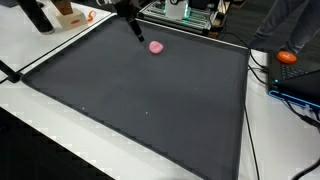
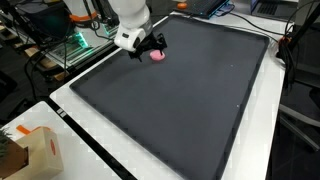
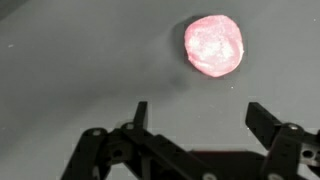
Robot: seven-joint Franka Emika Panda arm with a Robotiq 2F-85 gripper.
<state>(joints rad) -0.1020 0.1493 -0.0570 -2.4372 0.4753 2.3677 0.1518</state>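
Two dark fingers (image 3: 140,118) of the gripper (image 3: 195,112) stand spread wide apart with nothing between them, held low over a dark grey mat (image 3: 60,60). A pink round lump (image 3: 213,45) lies flat on the mat just ahead of the fingertips, a little toward one finger rather than centred on the gap, and touches neither. In an exterior view the lump sits near the mat's edge, beside cluttered equipment (image 1: 185,12). Coming straight down from here, a finger could land on the lump and squash it or push it away, since it looks soft and light.
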